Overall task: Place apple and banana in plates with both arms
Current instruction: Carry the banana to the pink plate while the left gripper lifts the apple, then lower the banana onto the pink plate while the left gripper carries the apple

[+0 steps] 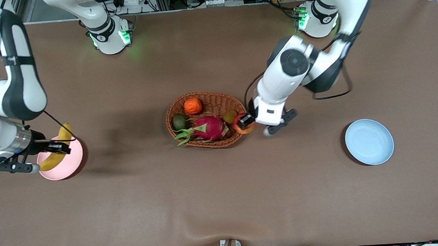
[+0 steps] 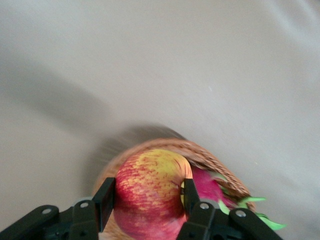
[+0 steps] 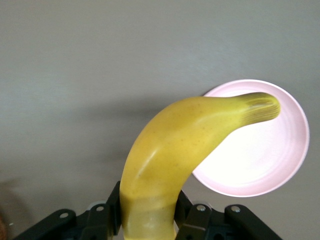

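Observation:
My left gripper (image 1: pixel 245 122) is shut on the red and yellow apple (image 1: pixel 244 128) and holds it over the wicker basket's (image 1: pixel 217 99) rim at the left arm's end. In the left wrist view the apple (image 2: pixel 150 192) sits between my black fingers (image 2: pixel 104 200). My right gripper (image 1: pixel 56 146) is shut on the yellow banana (image 1: pixel 59 145) and holds it above the pale pink plate (image 1: pixel 69 166). The right wrist view shows the banana (image 3: pixel 175 150) with its tip over the pink plate (image 3: pixel 270 165). The pale blue plate (image 1: pixel 369 141) lies bare toward the left arm's end.
The basket holds a magenta dragon fruit (image 1: pixel 211 128), a ridged orange fruit (image 1: pixel 192 106), a dark green avocado (image 1: pixel 180 122) and a brownish fruit (image 1: pixel 229 116). The brown table (image 1: pixel 224 199) spreads wide between the basket and both plates.

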